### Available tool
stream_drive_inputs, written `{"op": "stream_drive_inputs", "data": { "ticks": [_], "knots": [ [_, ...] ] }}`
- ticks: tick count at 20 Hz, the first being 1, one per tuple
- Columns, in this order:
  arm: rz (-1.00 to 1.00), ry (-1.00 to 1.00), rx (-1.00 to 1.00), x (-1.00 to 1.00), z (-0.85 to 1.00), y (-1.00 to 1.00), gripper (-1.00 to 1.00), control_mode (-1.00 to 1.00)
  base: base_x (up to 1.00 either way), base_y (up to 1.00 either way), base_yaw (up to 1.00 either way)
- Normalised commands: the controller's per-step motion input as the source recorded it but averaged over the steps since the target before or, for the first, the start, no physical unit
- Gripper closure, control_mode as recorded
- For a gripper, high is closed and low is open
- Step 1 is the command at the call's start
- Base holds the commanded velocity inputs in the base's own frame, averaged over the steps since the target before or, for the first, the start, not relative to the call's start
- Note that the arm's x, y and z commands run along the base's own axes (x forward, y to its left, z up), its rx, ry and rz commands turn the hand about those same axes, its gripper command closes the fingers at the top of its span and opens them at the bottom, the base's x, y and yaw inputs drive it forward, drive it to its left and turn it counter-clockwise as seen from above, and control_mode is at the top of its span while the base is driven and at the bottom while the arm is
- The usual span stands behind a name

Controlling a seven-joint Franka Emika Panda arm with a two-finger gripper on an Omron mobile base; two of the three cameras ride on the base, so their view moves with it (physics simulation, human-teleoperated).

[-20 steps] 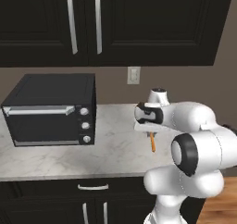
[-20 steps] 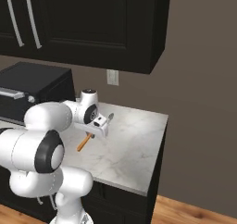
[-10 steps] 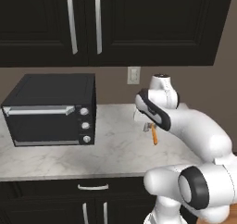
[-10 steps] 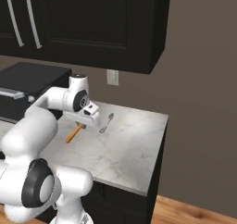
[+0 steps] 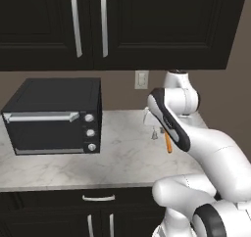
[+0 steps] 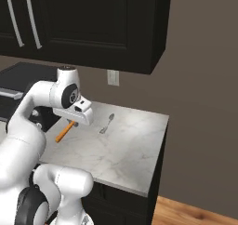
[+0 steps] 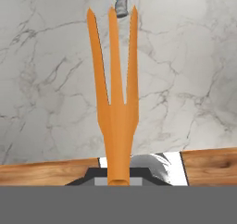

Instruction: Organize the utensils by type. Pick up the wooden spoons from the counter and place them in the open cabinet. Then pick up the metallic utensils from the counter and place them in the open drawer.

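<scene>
My gripper (image 6: 73,122) is shut on the handle of the bright orange metallic utensil (image 6: 64,131), a three-tined fork, held a little above the white marble counter (image 6: 125,149). In the hand view the fork (image 7: 115,93) points away from the gripper (image 7: 118,179) toward the silver-grey utensil (image 7: 121,4). That silver piece (image 6: 107,123) lies flat on the counter near the back wall. In the left base view my own arm covers most of the fork (image 5: 168,144). The wooden spoons, the open cabinet and the open drawer are out of view.
A black toaster oven (image 5: 54,116) stands on the counter's left part. Black upper cabinets (image 5: 88,25) with silver bar handles hang above, doors shut. A wall outlet (image 5: 141,79) sits behind the arm. The counter ends at a right edge (image 6: 160,135) over wooden floor.
The arm has swung its elbow down and back. The held orange fork has shifted toward the toaster oven. The silver utensil lies where it was.
</scene>
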Motion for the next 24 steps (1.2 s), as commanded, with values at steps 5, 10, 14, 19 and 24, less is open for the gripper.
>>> {"op": "stream_drive_inputs", "data": {
  "ticks": [5, 10, 14, 19, 24],
  "knots": [
    [-0.06, 0.02, -0.03, -0.31, 0.26, 0.08, 1.0, -1.0, 0.0, 0.0, 0.0],
    [0.0, 0.04, 0.0, -0.01, 0.01, 0.01, 1.0, -1.0, 0.0, 0.0, 0.0],
    [0.0, 0.0, 0.0, 0.0, 0.0, 0.0, 1.0, 1.0, -0.14, 0.01, 0.02],
    [0.0, 0.0, 0.0, 0.0, 0.0, 0.0, 1.0, 1.0, -0.61, 0.13, 0.33],
    [0.0, 0.0, 0.0, 0.0, 0.0, 0.0, 1.0, 1.0, -0.45, 0.25, 0.83]
  ]
}}
